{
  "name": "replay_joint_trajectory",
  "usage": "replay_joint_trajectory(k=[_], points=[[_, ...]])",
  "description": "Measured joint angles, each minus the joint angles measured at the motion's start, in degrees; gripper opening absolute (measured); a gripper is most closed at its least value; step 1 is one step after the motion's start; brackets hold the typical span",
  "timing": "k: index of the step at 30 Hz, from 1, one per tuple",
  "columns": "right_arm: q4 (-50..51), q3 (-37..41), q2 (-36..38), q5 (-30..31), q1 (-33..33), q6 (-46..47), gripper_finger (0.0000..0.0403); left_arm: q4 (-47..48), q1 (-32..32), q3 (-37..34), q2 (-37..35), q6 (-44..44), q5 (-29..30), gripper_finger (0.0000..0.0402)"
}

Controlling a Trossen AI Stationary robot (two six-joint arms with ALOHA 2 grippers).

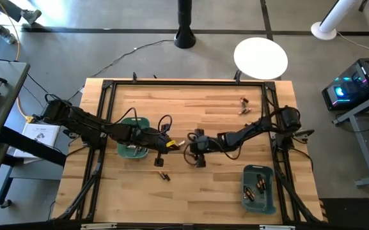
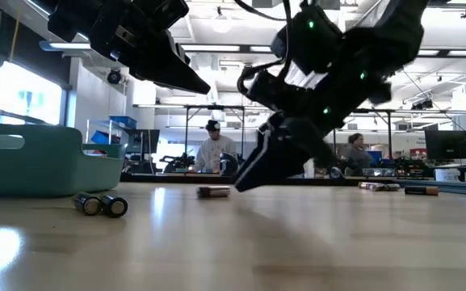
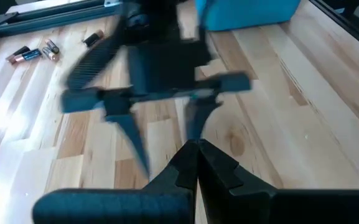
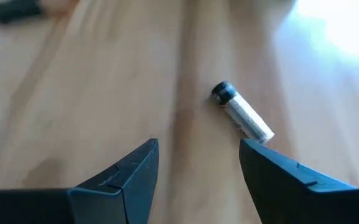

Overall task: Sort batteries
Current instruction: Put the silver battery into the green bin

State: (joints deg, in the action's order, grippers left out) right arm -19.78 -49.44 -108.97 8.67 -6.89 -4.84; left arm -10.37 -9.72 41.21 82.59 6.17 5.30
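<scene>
The right gripper point(image 4: 198, 162) hangs low over the middle of the table with its fingers spread wide, holding nothing. A silvery battery point(image 4: 242, 114) lies on the wood just beyond its fingertips, nearer one finger than the other. Closing from here may clip only its end and send the round cell rolling away.

The left gripper point(image 3: 196, 163), fingers pressed together and empty, sits close by on the left. A careless sweep could make the two arms knock together.

Two teal bins are on the table: the left bin point(image 1: 125, 151) under the left arm, and the right bin point(image 1: 268, 198) at the near right with roughly three dark batteries point(image 1: 252, 190) inside. Two batteries point(image 1: 163, 175) lie loose near the middle, and about three more point(image 1: 243, 106) at the far right.
</scene>
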Motion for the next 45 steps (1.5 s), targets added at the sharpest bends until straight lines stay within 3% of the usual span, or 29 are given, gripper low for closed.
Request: replay_joint_trajectory(k=[4, 6, 10, 16, 22, 27, 30, 33, 36, 41, 45], points=[[-13.1, 0.5, -1.7, -0.5, 3.2, -5.5, 0.0216, -0.1, 0.0, 0.0, 0.0, -0.1, 0.1, 0.0000], [-15.7, -0.9, -2.8, -5.3, 5.6, -8.7, 0.0216, -0.2, 0.0, 0.0, 0.0, -0.1, 0.1, 0.0000], [-15.6, -5.3, -7.8, -17.5, 10.8, -10.8, 0.0216, -0.2, 0.0, 0.0, 0.0, -0.1, 0.1, 0.0000], [-15.7, -12.5, -17.1, -22.4, 16.5, -11.7, 0.0202, 0.1, -0.1, 0.0, 0.0, -0.2, 0.1, 0.0000], [-11.4, -19.2, -22.1, -29.4, 18.5, -8.9, 0.0125, 0.6, -0.6, 0.0, -1.1, -0.2, 0.2, 0.0000], [-8.7, -20.3, -22.4, -28.6, 18.2, -6.1, 0.0039, 5.5, -0.9, 0.0, -4.1, -1.4, 3.7, 0.0000], [-9.7, -17.9, -21.1, -26.1, 17.3, -3.7, 0.0032, 11.7, -1.6, 0.0, -6.9, -3.7, 9.3, 0.0000], [-17.4, -11.7, -19.1, -21.4, 15.5, -0.8, 0.0032, 18.8, -2.5, -0.1, -9.3, -8.1, 14.1, 0.0001], [-34.0, -3.8, -18.4, -21.9, 14.2, 5.1, 0.0032, 19.1, -4.3, -1.7, -11.0, -8.9, 14.7, 0.0007], [-64.8, 3.8, -17.9, -27.4, 12.3, 14.0, 0.0032, 7.9, -6.8, -5.4, -11.3, -2.7, 14.8, 0.0054], [-68.3, 4.5, -17.3, -29.4, 10.2, 16.4, 0.0032, -2.6, -7.3, -6.1, -9.7, 4.3, 14.6, 0.0115]])
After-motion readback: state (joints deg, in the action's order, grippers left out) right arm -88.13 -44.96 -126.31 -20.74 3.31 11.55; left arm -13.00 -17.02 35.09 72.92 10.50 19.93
